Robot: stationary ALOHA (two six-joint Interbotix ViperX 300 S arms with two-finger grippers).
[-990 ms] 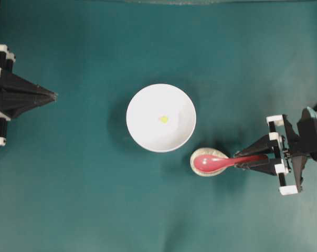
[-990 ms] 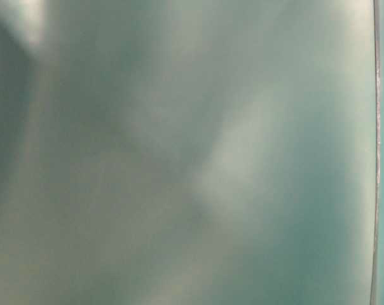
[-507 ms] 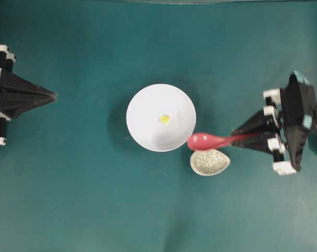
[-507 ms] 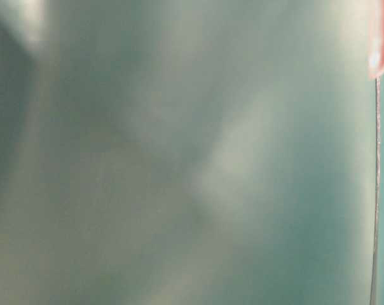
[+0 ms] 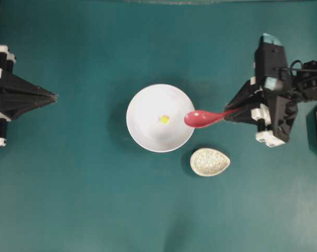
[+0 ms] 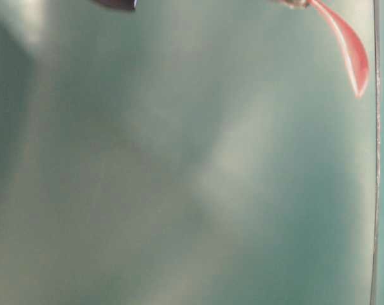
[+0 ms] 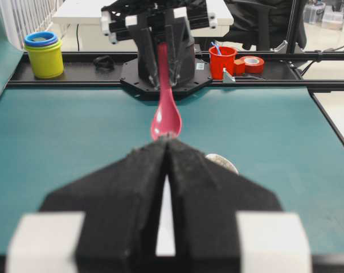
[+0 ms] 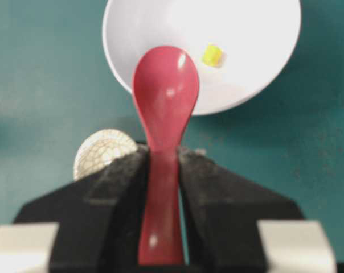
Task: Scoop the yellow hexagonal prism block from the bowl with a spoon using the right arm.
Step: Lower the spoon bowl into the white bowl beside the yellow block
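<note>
Pink-red spoon (image 5: pixel 200 118), in right fingers (image 8: pixel 215 193), seemingly overhangs bowl (image 5: pixel 148 105).

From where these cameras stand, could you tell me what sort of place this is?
Probably a robotics lab workbench: two black arms face each other across a teal mat, the right gripper holding a spoon by a white bowl, with tape rolls and stacked cups behind.

On the teal desk (image 5: pixel 95 199): one glossy white round bowl (image 5: pixel 148 131), one tiny yellow hexagonal block (image 5: pixel 164 119), one pink-red glossy spoon (image 5: pixel 200 118), one speckled cream oval spoon rest (image 5: pixel 209 161).
</note>
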